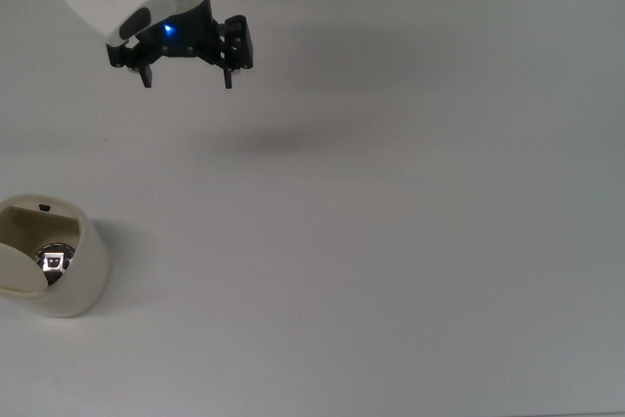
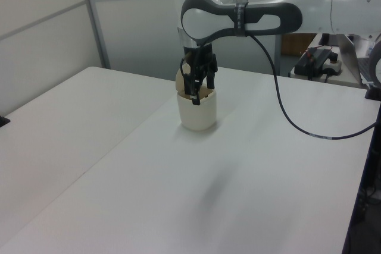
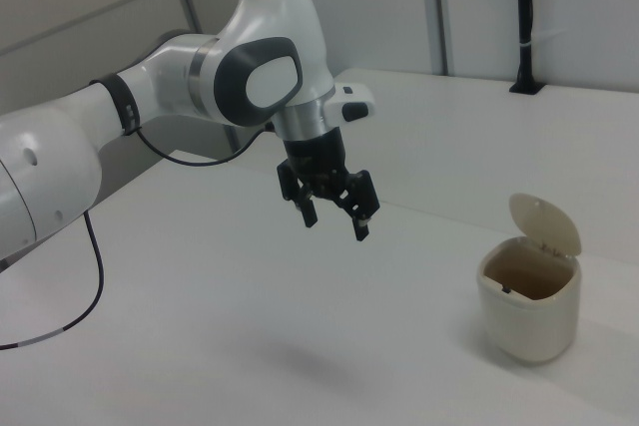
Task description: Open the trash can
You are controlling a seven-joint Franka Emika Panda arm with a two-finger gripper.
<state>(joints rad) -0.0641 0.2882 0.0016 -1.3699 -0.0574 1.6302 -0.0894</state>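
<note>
The trash can (image 1: 68, 275) is a cream-white bin at the top view's left edge, standing on the white table. Its rounded lid (image 1: 18, 271) is tipped up, and the inside shows. It also appears in the left view as the trash can (image 2: 197, 111) and in the right view as the trash can (image 3: 529, 311), with its lid (image 3: 545, 224) raised behind the mouth. My gripper (image 1: 187, 80) hangs in the air, open and holding nothing, well toward the top view's upper right of the bin. In the right view the gripper (image 3: 334, 226) floats to the bin's left. In the left view the gripper (image 2: 191, 96) overlaps the bin.
A black cable (image 2: 286, 105) trails from my arm across the table in the left view. A black post (image 3: 521, 22) stands at the table's far edge in the right view. Wall panels and equipment (image 2: 315, 60) lie beyond the table.
</note>
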